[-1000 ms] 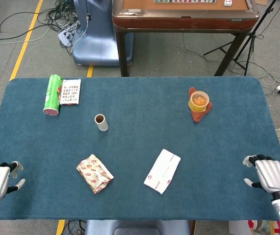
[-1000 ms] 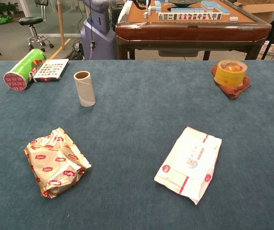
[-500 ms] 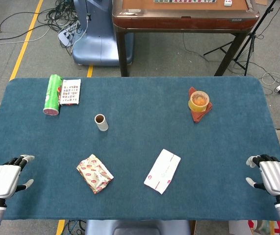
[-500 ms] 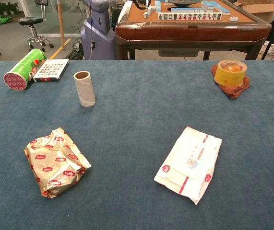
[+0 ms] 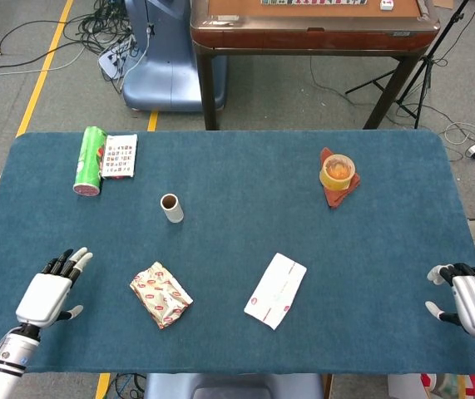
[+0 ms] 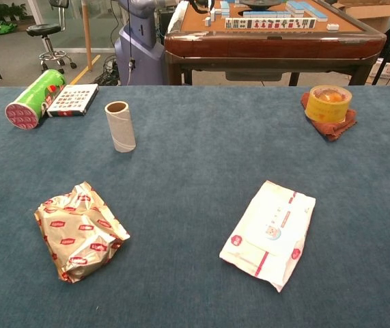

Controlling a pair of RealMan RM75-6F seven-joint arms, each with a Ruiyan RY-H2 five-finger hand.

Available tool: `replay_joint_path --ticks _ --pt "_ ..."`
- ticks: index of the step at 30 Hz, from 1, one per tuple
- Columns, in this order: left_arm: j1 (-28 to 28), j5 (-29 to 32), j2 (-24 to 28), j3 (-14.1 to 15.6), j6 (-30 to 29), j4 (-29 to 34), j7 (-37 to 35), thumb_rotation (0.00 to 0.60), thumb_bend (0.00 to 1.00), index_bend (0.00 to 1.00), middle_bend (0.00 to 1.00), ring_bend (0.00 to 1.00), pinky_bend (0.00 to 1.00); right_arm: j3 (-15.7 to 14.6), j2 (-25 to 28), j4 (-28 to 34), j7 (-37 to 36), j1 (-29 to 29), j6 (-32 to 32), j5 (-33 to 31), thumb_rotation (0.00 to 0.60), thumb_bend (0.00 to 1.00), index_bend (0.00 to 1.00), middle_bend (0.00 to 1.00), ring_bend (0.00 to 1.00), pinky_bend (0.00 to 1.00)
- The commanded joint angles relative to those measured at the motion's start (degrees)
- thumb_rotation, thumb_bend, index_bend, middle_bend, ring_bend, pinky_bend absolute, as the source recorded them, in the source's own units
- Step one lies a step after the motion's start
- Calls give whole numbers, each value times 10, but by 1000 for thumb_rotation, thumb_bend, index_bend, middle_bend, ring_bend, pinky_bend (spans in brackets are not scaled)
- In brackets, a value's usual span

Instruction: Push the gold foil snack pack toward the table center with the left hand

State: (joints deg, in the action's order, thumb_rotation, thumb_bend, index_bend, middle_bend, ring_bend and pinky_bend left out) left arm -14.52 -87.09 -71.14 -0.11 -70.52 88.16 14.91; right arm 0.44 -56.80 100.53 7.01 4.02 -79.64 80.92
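- The left hand [image 5: 48, 294] is over the table's [image 5: 237, 166] near left part, fingers straight and apart, holding nothing.
- The snack pack [image 5: 160, 294] lies flat, well to the right of that hand, untouched.
- The right hand [image 5: 472, 300] sits at the table's near right edge, fingers loosely spread, empty.
- A white pouch [image 5: 275, 290] lies between the snack pack and the right hand.
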Motion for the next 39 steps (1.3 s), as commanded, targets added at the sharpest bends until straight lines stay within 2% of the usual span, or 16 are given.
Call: replay_joint_path --ticks 1,11,22,39 --pt "-11 7 -9 1 18 -4 8 600 0 0 0 0 121 1 2 0 -4 -1 -1 0 600 133 455 469 307 361" --pt "-27 11 -35 10 44 -26 8 600 0 0 0 0 93 2 6 0 -12 -6 -5 3 600 133 455 469 307 361" --pt "-46 3 -61 11 55 -19 5 600 0 0 0 0 92 4 5 -2 -16 -8 -6 4 600 133 455 469 307 361" --pt "-79 41 -101 -9 86 -30 16 600 0 0 0 0 92 7 10 -2 -27 -12 -9 5 600 133 455 469 307 361"
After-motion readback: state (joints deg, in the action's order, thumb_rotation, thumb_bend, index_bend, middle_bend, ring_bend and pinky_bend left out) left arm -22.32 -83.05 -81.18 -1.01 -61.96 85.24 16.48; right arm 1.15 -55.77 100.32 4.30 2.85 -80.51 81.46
